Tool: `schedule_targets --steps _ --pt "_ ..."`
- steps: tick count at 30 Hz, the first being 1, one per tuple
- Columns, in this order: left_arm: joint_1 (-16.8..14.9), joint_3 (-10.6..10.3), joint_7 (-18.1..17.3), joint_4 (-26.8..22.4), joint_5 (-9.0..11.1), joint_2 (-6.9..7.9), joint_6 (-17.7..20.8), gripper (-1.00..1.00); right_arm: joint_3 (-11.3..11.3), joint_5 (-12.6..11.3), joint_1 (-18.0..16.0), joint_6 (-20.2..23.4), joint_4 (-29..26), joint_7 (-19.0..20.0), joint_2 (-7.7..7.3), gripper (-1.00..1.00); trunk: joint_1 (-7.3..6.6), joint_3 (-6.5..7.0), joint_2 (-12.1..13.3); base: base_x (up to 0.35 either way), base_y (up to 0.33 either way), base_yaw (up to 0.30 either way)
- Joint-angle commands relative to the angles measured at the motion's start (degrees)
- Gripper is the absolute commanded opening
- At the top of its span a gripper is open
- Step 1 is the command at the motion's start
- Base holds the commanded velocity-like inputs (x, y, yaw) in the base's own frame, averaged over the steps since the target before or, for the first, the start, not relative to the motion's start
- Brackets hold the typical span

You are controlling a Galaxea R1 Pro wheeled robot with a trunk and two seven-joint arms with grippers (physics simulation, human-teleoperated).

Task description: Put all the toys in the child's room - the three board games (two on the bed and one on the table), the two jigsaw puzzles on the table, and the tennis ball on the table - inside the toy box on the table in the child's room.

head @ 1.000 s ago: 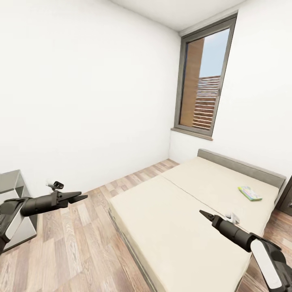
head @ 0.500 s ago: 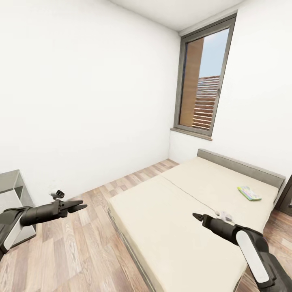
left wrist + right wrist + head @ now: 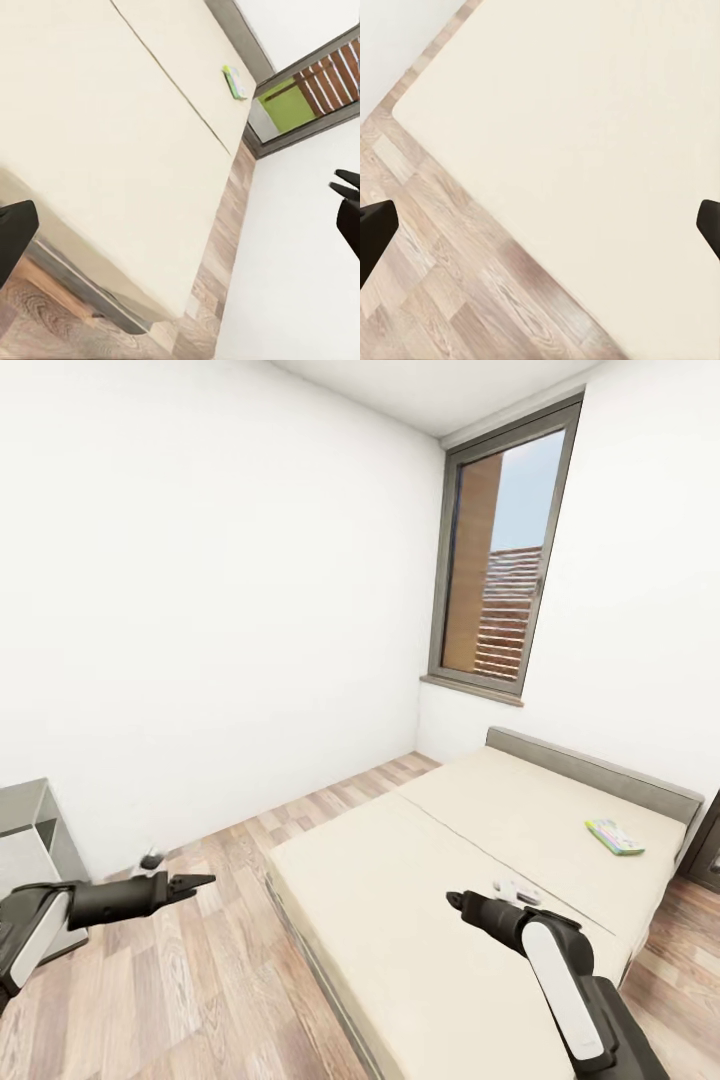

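Note:
A green-edged colourful board game (image 3: 615,837) lies flat on the bed (image 3: 400,880), close to the grey headboard (image 3: 600,768). The left wrist view catches the same board game (image 3: 234,81) far across the cream mattress (image 3: 112,135). My left gripper (image 3: 195,880) hangs open over the wood floor, left of the bed's foot corner. Over the near half of the mattress my right gripper (image 3: 452,900) is open and holds nothing. Its wrist view has the mattress corner (image 3: 585,112) and floor beneath the spread fingers (image 3: 375,232). The table, toy box, puzzles and tennis ball are out of view.
A grey cabinet (image 3: 30,830) stands against the white wall at the left edge. Dark furniture (image 3: 705,850) sits beside the headboard at the right edge. A tall window (image 3: 505,560) is behind the bed. Wood floor (image 3: 200,980) runs between cabinet and bed.
My right arm has swung left and folded in, so its gripper sits further left over the mattress. My left gripper has dropped lower. The camera has not moved.

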Motion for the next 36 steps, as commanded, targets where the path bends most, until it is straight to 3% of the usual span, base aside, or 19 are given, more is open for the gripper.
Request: schedule_targets --steps 1,8,18,36 --pt "0.0 0.0 0.5 0.2 0.1 -0.09 0.0 1.00 0.1 -0.6 0.0 0.1 -0.1 -0.2 -0.07 1.00 0.02 -0.03 0.0 0.000 0.000 0.000" --pt "0.0 1.3 1.3 0.6 0.1 -0.38 -1.0 1.00 0.2 -0.6 0.0 -0.1 -0.3 2.1 0.09 1.00 0.02 -0.01 0.0 -0.040 -0.069 0.024" --pt "0.0 6.4 0.9 0.6 0.1 -0.45 -1.4 1.00 2.0 -0.5 0.0 -0.1 -0.3 2.6 0.21 1.00 0.02 0.21 0.0 -0.026 -0.077 0.241" --pt "0.0 6.8 0.8 0.6 0.1 -0.40 -1.5 1.00 2.5 -0.4 0.0 -0.1 -0.1 2.6 0.25 1.00 0.02 0.24 0.0 -0.066 -0.001 0.289"
